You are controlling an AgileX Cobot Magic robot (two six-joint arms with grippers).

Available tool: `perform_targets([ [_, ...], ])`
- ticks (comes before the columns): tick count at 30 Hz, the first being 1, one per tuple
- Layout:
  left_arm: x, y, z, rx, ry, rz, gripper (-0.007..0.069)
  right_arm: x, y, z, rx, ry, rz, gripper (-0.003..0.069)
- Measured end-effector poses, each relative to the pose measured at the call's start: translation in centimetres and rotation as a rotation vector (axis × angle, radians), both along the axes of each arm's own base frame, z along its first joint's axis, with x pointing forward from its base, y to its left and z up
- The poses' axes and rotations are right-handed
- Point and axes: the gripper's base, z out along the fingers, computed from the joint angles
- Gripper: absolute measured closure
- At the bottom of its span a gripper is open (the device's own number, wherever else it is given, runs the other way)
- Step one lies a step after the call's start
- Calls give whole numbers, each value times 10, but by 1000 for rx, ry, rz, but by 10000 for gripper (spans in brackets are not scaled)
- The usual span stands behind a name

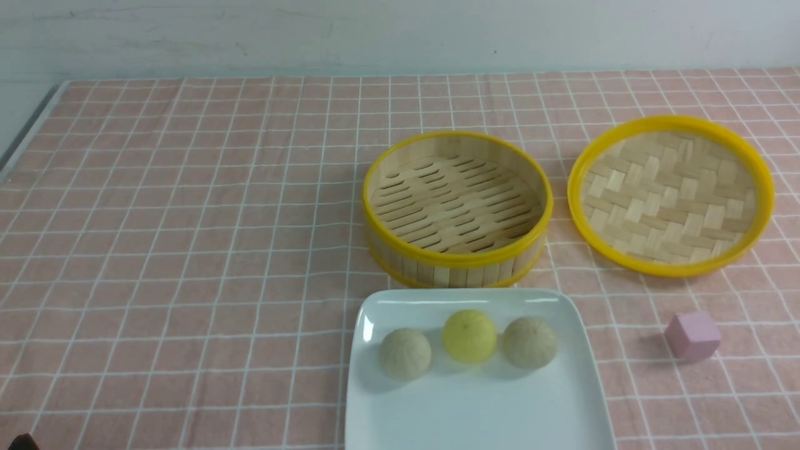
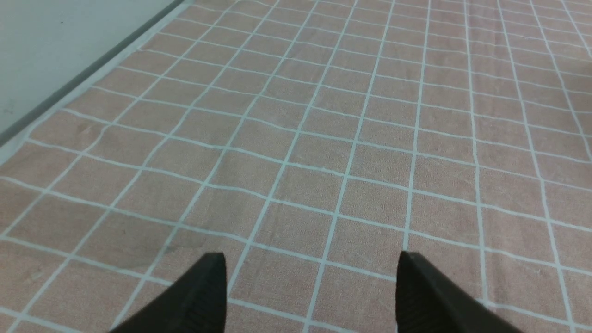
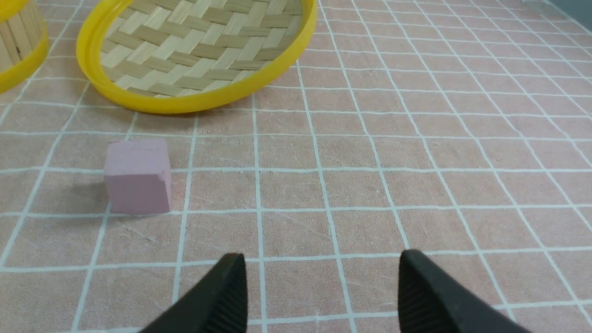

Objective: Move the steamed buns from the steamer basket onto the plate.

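Three steamed buns [image 1: 469, 347] are sitting in a row on the white square plate [image 1: 481, 412], two beige-grey flanking a pale yellow one, while the bamboo steamer basket [image 1: 457, 209] is standing empty just behind. They are looking light, soft and apt to roll, best pinched gently across the middle. The left tool [image 2: 312, 291] and right tool [image 3: 319, 291] are both gaping wide over the checked worktop [image 1: 187, 250], holding nothing.

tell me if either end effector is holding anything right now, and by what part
Nothing is held. The left end effector and right end effector are both open over bare cloth; all three steamed buns sit on the plate.
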Motion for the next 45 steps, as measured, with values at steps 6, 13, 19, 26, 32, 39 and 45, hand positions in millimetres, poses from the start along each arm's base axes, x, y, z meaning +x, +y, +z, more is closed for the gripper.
perform_targets([
  [6,0,0,0,0,0,0,130,0,1,0,33,-6,3,216],
  [13,0,0,0,0,0,0,130,0,3,0,95,-13,1,216],
  [19,0,0,0,0,0,0,130,1,6,0,94,-10,67,216],
  [26,0,0,0,0,0,0,130,1,7,0,76,-8,92,216],
  [32,0,0,0,0,0,0,130,1,7,0,76,-8,96,216],
  [39,0,0,0,0,0,0,130,1,7,0,76,-8,96,216],
  [45,0,0,0,0,0,0,130,1,7,0,76,-8,96,216],
])
